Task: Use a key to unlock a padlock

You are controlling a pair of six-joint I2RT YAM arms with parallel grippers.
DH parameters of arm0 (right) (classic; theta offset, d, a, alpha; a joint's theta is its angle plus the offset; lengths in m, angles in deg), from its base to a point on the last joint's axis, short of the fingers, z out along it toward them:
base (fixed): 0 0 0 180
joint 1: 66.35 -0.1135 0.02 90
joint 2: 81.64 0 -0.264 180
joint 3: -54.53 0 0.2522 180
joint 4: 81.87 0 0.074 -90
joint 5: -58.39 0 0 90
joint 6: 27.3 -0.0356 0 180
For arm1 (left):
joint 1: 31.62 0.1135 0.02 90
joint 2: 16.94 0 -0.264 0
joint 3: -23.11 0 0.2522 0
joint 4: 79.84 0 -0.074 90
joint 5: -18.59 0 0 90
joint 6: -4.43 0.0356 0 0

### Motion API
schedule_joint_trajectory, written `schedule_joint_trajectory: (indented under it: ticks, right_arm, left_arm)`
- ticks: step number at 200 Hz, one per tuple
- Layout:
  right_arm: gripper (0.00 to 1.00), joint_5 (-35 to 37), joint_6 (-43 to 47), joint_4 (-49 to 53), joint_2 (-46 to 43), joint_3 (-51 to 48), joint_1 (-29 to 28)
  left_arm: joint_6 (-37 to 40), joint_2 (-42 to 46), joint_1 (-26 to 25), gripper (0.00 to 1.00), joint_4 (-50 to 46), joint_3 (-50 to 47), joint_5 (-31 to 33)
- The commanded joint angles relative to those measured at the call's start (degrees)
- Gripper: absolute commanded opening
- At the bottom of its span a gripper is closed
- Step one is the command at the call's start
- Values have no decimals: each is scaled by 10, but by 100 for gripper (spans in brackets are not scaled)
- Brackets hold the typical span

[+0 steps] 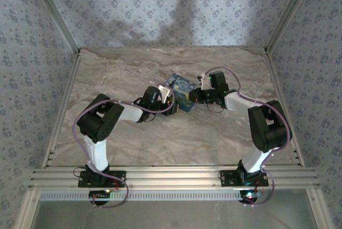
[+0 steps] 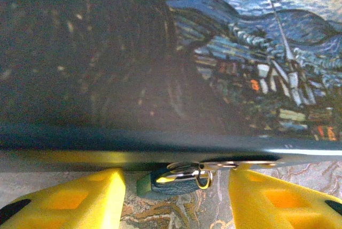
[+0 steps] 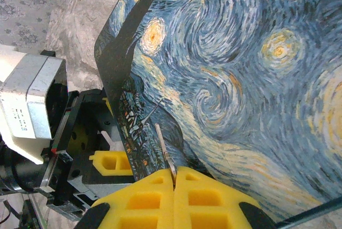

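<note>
Grip, left: the left gripper [image 2: 176,194] has its yellow fingers [image 2: 69,199] apart, one at each side of the tiny padlock with bluish body and thin silvery shackle [image 2: 173,182]. No pad touches it, so it grasps nothing.
Grip, right: the right gripper [image 3: 175,178] is clenched, pads together, on a thin silvery metal key [image 3: 164,146] that sticks out toward the painted face. That this strip is the key is a judgement, as its tip is too fine to read.
Padlock place: just below the lower edge of the blue rectangular tin with a starry-night painting [image 2: 240,52], over the marbled table [image 2: 181,215]. A small silvery ring [image 2: 203,180] is at its right end. Whether it hangs or lies, one cannot tell.
Step in hand: probably taking hold of the padlock body, so that the key can enter.
How to do it well: close evenly on the body only, not on the ring or shackle. Leave the keyhole free and facing the right arm, and hold firm against twisting.
Edges: the tin's rim is directly over the padlock, so a lift could push the tin.
Open room: in the top view both grippers meet closely at the tin. Bare table lies toward the arm bases and both sides, and the patterned walls [image 1: 299,15] are well apart.
</note>
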Motion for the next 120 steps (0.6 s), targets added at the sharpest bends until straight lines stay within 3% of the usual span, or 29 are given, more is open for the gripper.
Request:
schedule_joint_trajectory:
  ticks: [1, 120]
  right_arm:
    - [0, 19, -3, 22, 5, -5, -4]
    - [0, 20, -4, 22, 2, -7, -4]
  left_arm:
    - [-5, -14, -16, 51, -2, 13, -22]
    - [-47, 0, -21, 44, 0, 11, 2]
